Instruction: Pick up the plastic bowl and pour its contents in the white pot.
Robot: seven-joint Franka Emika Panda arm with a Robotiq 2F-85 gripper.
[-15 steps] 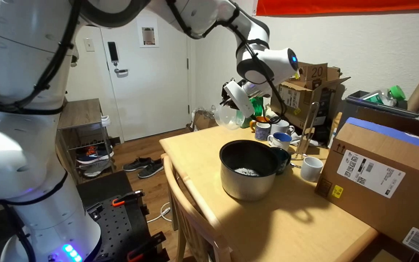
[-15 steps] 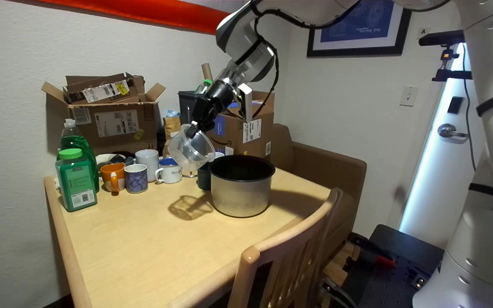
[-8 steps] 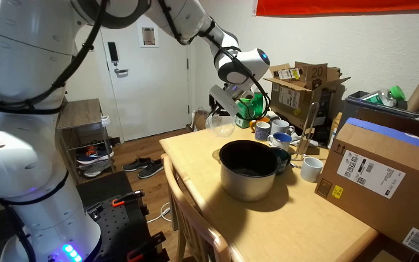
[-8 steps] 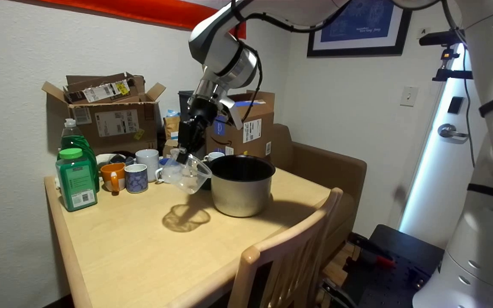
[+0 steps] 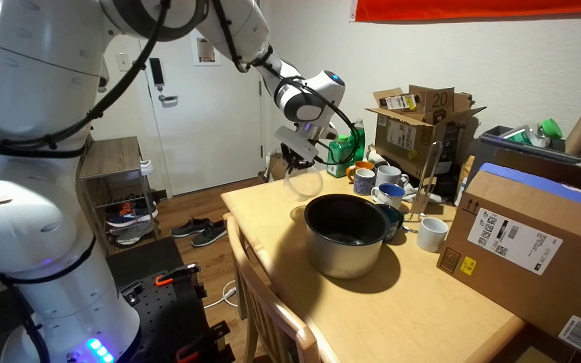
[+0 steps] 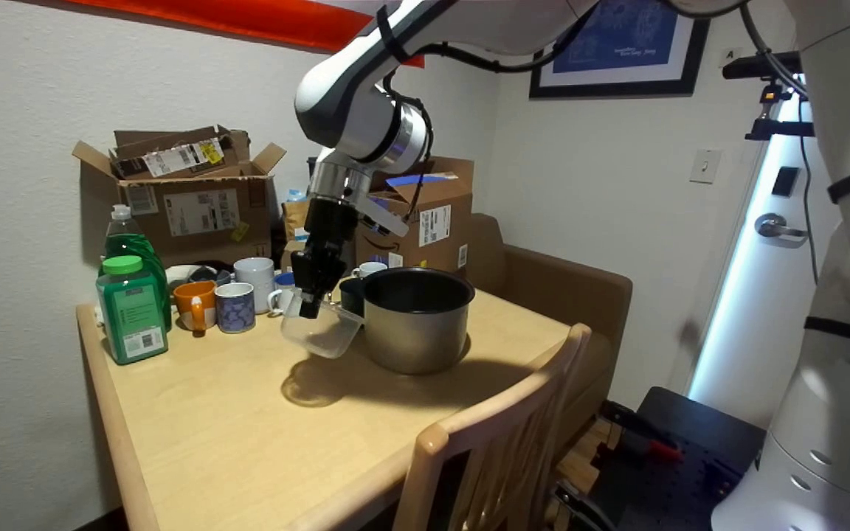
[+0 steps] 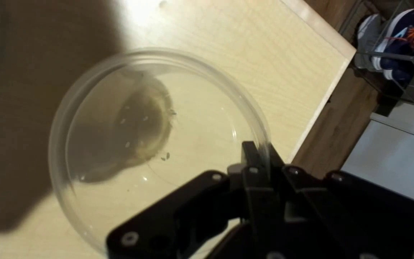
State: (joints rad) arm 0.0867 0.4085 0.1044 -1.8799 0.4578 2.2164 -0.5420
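Observation:
The plastic bowl, clear and round, is held by its rim in my gripper. It hangs over the table beside the pot in both exterior views (image 5: 303, 184) (image 6: 322, 335), a little tilted, mouth upward. In the wrist view the bowl (image 7: 59, 144) holds only a few small grains. My gripper (image 7: 262, 153) is shut on the rim, with one finger inside and one outside; it also shows in both exterior views (image 5: 296, 164) (image 6: 310, 308). The pot, silvery outside and dark inside, stands upright on the table (image 5: 345, 258) (image 6: 417, 339). Its inside is too dark to make out contents.
Several mugs, such as a purple one (image 6: 235, 308) and an orange one (image 6: 195, 306), stand along the wall with green soap bottles (image 6: 131, 310). A dark mug (image 5: 393, 222) stands close beside the pot. Cardboard boxes (image 5: 527, 252) and a wooden chair (image 6: 499, 413) border the table (image 6: 233, 435).
My gripper has moved down and away from the pot with the bowl, which has turned from a steep tilt to nearly level. White grains that showed in the pot earlier are now in shadow.

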